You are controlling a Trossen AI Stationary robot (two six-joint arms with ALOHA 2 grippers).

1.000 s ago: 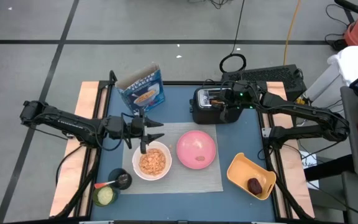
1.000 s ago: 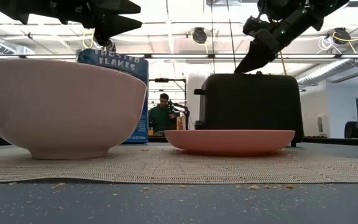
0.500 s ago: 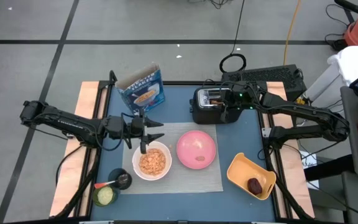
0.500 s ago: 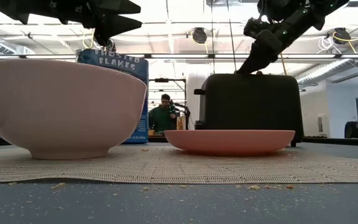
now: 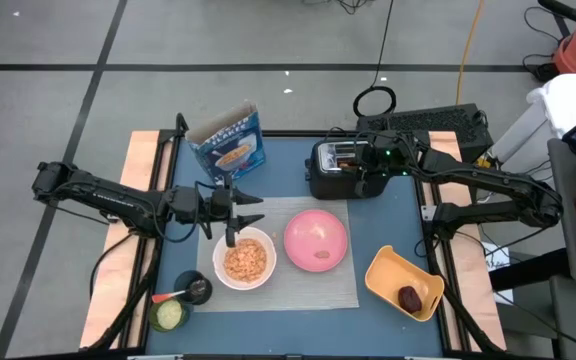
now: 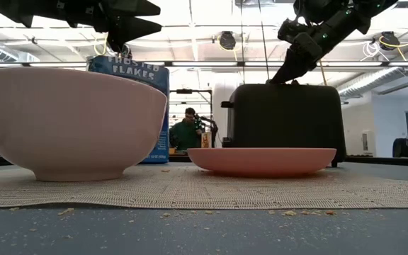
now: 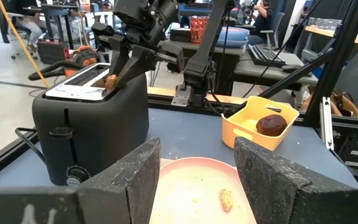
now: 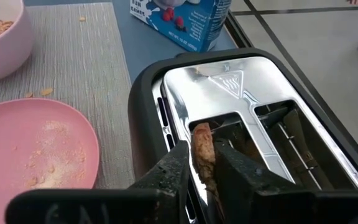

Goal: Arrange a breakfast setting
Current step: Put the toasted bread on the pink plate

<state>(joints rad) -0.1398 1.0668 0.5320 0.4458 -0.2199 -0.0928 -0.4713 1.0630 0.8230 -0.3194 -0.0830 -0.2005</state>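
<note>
Near the front edge of the bench, the small dark red fruit lay in the yellow-orange dish, off the right end of the grey rectangular mat. On the mat, the white round bowl held cereal flakes and the pink round plate stood just beside it, bare but for crumbs and a small brown piece of food.

The left hand hung over the far rim of the bowl, its fingers set apart with nothing between them, exactly as they had stood a second before; that arm had not moved.

Farther back, the black toaster stood just beyond the mat, with the blue cereal box to its left. The right hand was down at the toaster's top. A second earlier its fingers had stood wider and slightly above the slot; since then they had drawn in, and the right wrist view showed them pressed against both faces of the brown toast slice, which stood upright in the near slot with its top edge showing above the chrome. The toast had not risen. Bowl, plate, fruit and dish lay where they had been.

In the room beyond, a person sat behind the box.
</note>
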